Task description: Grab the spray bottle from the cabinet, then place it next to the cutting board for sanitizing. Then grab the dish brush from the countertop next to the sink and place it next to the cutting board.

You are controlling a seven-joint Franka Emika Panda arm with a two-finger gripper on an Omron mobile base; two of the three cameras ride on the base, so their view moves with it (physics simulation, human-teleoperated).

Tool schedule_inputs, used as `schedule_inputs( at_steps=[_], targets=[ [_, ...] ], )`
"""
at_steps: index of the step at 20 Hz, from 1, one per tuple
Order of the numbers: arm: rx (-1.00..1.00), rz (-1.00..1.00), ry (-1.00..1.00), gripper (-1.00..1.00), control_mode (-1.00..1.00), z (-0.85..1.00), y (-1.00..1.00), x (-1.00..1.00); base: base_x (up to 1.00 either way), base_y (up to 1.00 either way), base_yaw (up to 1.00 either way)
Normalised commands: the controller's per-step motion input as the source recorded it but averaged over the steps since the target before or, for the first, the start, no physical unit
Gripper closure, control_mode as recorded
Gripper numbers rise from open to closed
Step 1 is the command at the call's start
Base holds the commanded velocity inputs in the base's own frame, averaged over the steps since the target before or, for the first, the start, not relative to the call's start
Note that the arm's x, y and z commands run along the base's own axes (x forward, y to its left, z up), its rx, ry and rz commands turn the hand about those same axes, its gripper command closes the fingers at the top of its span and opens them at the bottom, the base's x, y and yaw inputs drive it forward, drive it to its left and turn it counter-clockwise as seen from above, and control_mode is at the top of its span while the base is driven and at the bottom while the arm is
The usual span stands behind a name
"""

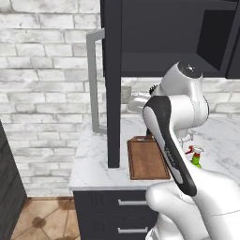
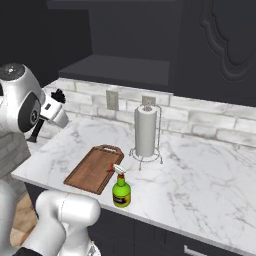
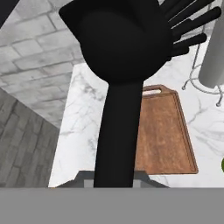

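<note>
The slim black long-handled dish brush (image 3: 118, 83) sits clamped in the gripper (image 3: 114, 181), handle running up from between the closed fingers, round bristle head above, in the air over the rectangular reddish-brown wooden cutting board (image 2: 95, 169). The small green spray bottle (image 2: 121, 191) stands just beside that board on the white marble countertop (image 2: 200, 175).

We see the cutting board (image 1: 148, 159) lying on the marble countertop (image 1: 96, 164), the spray bottle (image 1: 195, 157) upright just beyond our arm, the cabinet (image 1: 112, 79) door open.
</note>
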Motion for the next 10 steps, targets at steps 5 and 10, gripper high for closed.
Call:
schedule_inputs(
  at_steps=[5, 10],
  targets=[
    [0.00, 0.00, 0.14, 1.00, -1.00, -0.63, 0.00, 0.01, 0.00, 0.00, 0.00],
    [0.01, 0.00, 0.10, 1.00, -1.00, -0.66, 0.00, 0.02, 0.00, 0.00, 0.00]
  ],
)
